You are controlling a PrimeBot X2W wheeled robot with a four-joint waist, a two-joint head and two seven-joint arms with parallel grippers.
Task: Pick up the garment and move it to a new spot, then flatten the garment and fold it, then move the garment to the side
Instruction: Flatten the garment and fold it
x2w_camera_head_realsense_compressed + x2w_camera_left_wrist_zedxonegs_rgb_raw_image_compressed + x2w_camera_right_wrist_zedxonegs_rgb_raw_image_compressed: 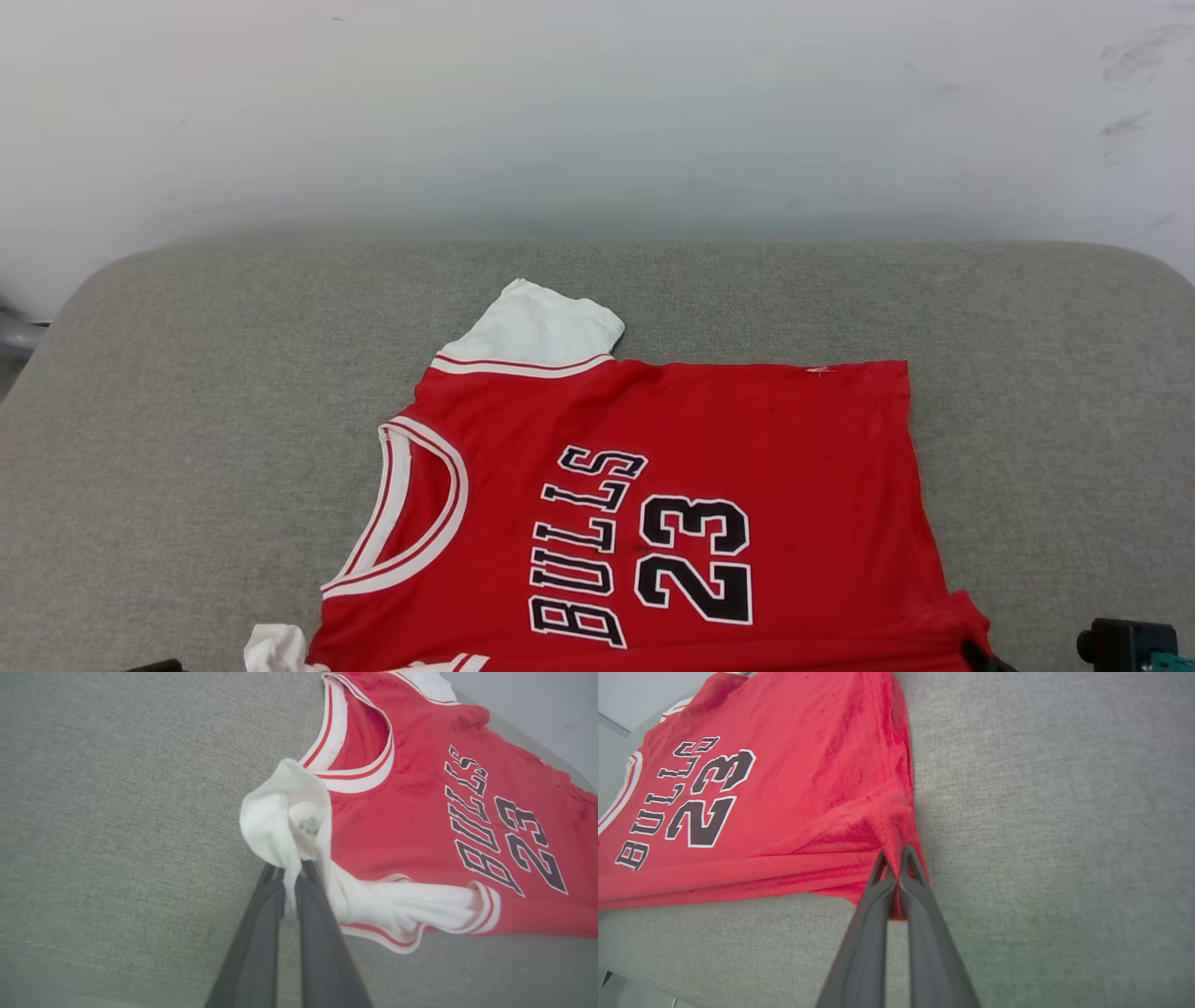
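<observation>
Two wrist views: left claw (292, 875) grips garment (420, 812) sleeve (275, 812), right claw (893, 863) its hem (899, 821).

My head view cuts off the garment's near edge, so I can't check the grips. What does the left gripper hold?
Observer: The left gripper is shut on the garment's white sleeve, bunched at its tips.
Operator: And the right?
Observer: The right gripper is shut on the red hem corner.
Operator: Is that corner lying flat?
Observer: No, it peaks up off the grey cushion toward the gripper.
</observation>
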